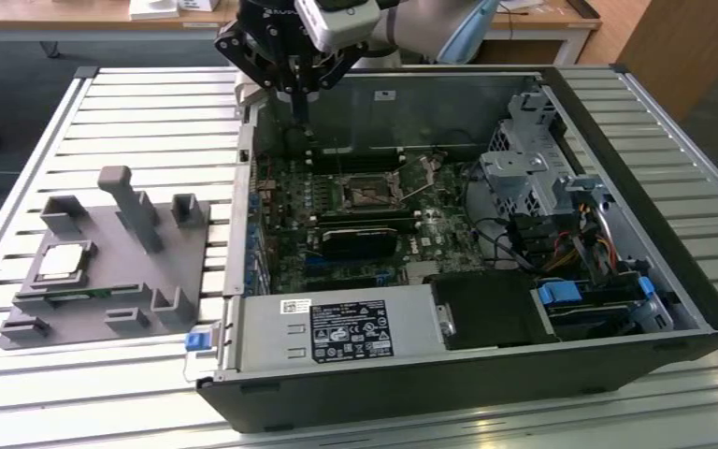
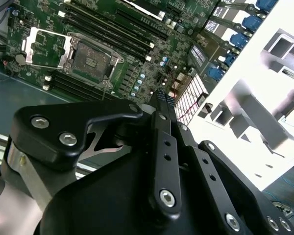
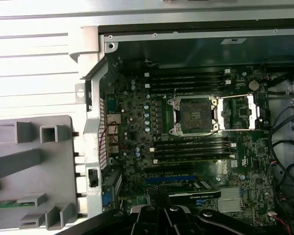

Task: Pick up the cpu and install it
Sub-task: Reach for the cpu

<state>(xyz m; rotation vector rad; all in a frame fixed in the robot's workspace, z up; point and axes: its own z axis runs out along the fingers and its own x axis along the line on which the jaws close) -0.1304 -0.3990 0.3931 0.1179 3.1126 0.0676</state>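
Note:
The cpu (image 1: 63,263), a flat silver square, lies on the grey fixture (image 1: 147,281) at the exterior view's left, outside the computer case. My gripper (image 1: 299,120) hangs over the case's far wall, well away from the cpu, with its slim fingers pressed together and nothing between them. In the second wrist view the shut fingertips (image 2: 162,96) point over the green motherboard beside the socket (image 2: 90,60). The socket (image 3: 193,115) stands open and bare in the first wrist view, its metal plate (image 3: 238,112) folded out beside it.
The open black case (image 1: 658,234) holds drive cages, cables and a power supply (image 1: 334,332) around the motherboard. A tall grey post (image 1: 128,206) rises from the fixture, and a green memory stick (image 1: 78,296) lies in it. Slatted metal table (image 1: 147,103) all round.

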